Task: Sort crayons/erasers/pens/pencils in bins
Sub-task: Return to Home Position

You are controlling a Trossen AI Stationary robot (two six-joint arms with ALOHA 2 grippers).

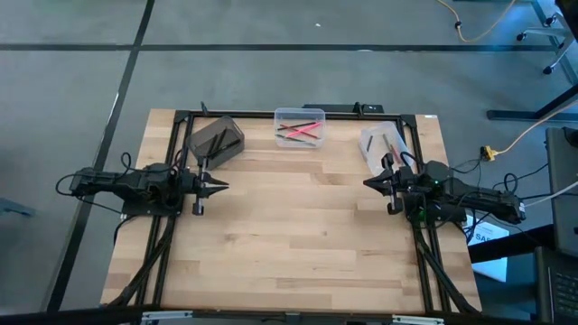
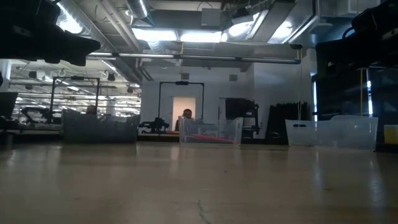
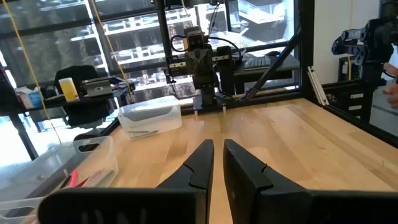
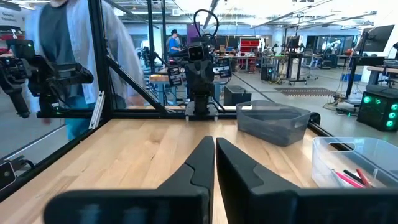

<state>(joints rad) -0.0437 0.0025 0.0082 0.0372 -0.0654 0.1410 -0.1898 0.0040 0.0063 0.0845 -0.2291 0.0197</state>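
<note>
the high view looks down into all three tubs along the far edge of the pale wooden table [image 1: 289, 235], and the wrist views look in over their rims. the low view gives just their outlines, with a pink band low in the middle one.

the see-through dark grey rectangular bin [image 1: 217, 140] sits far left, turned askew, and holds a few dark sticks. the clear plastic bin [image 1: 299, 127] at far centre holds pink, red and green sticks [image 1: 298, 132] lying crossed. the translucent whitish plastic bin [image 1: 384, 143] at far right holds a few dark sticks [image 1: 390, 144].

the left gripper [image 1: 219, 188] hovers at the left, near the grey bin, its fingers pressed almost together on nothing. the right gripper [image 1: 370, 182] faces it from the right, near the whitish bin, fingers likewise drawn together and empty.

a person in a light coat [image 4: 74, 43] stands beyond the table in the right wrist view.
</note>
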